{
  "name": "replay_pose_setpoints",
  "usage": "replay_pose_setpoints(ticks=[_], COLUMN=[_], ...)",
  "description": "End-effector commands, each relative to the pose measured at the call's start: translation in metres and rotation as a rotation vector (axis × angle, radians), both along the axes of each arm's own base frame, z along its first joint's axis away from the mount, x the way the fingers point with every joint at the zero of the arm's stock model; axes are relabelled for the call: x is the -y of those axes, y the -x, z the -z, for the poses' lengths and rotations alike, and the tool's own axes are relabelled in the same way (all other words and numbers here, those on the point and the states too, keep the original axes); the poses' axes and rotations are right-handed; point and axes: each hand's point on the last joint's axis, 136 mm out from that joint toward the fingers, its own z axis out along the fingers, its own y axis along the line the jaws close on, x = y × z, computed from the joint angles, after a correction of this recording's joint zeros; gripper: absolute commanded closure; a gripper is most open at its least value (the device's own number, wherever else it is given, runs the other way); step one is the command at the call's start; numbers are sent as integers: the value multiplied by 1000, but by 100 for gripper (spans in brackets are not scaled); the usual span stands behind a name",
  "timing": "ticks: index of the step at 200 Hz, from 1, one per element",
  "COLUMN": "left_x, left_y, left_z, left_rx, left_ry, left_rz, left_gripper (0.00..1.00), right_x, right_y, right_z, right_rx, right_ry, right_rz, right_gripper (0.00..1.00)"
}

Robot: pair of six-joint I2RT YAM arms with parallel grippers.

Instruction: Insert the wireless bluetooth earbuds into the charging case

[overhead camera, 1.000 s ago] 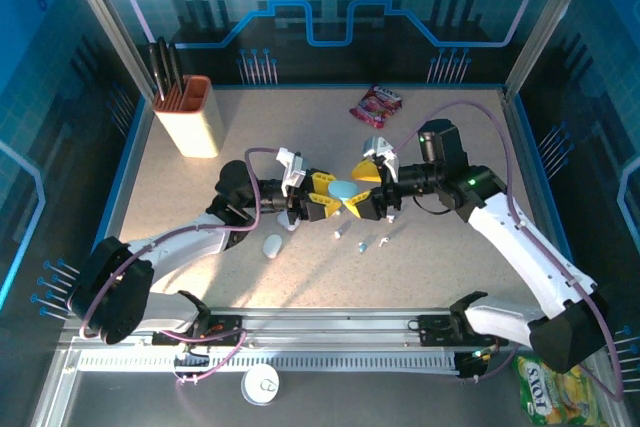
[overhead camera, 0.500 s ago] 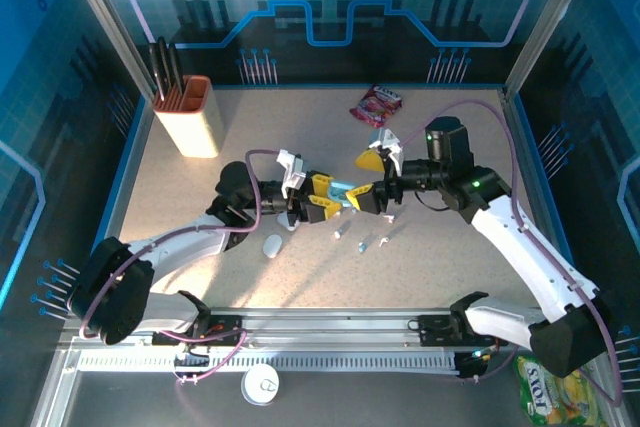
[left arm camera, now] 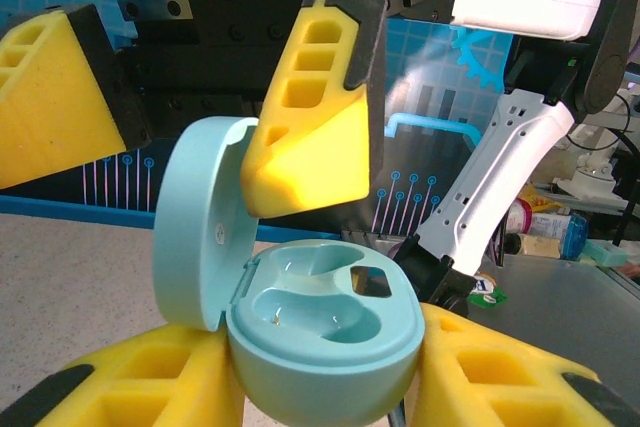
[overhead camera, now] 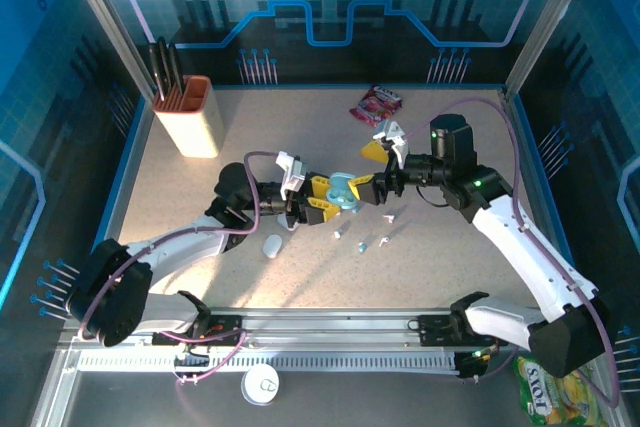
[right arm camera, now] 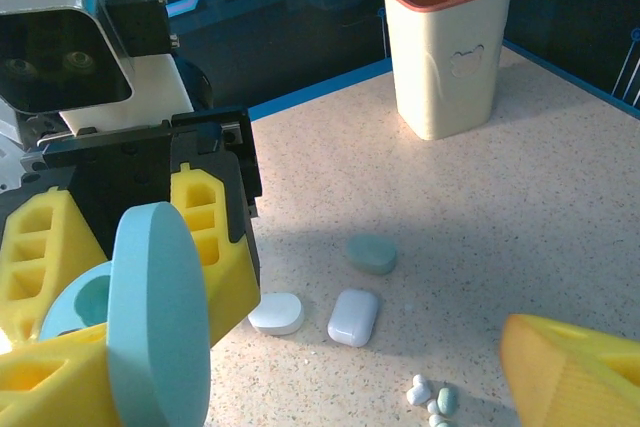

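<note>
My left gripper (overhead camera: 325, 197) is shut on the light-blue charging case (overhead camera: 340, 190), its yellow fingers (left arm camera: 130, 377) pressing the base from both sides. The case (left arm camera: 330, 327) stands open with its lid (left arm camera: 200, 217) tipped up toward the back, and both sockets are empty. My right gripper (overhead camera: 368, 172) is open just right of the case and holds nothing; one of its fingers (left arm camera: 310, 117) hangs over the lid. Several tiny white and light-blue earbuds (overhead camera: 362, 242) lie on the table below the grippers, with a small cluster of earbuds (right arm camera: 430, 397) in the right wrist view.
Under the left arm lie a teal case (right arm camera: 372, 253) and two white cases (right arm camera: 354, 317) (right arm camera: 276, 313); one white case (overhead camera: 272, 245) shows from above. A knife block (overhead camera: 190, 117) stands back left, and a snack packet (overhead camera: 377, 104) lies at the back.
The case's lid has swung from shut to open. My right gripper has widened and moved up and toward the back, with a finger still at the lid. The left gripper has held still.
</note>
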Motion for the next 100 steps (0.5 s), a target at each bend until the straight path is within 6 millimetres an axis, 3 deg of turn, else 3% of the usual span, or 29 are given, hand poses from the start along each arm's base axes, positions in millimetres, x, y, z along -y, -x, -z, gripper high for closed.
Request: replay_pose_setpoints(ticks=[1,31,100], left_x=[-6,-10,-13], left_y=[2,-7,-13], left_z=[-3,-4,-4], left_rx=[46,38,34], left_ry=[20,49,74], left_rz=[-22,-56,-86], left_gripper=[59,59,61], right_x=[3,5,7], right_y=[9,20,22], right_z=[-14,-19,-13], right_rx=[48,75,83], right_ry=[-41,-68,-44], right_rz=[-31,-46,-6], right_gripper=[8,6,5])
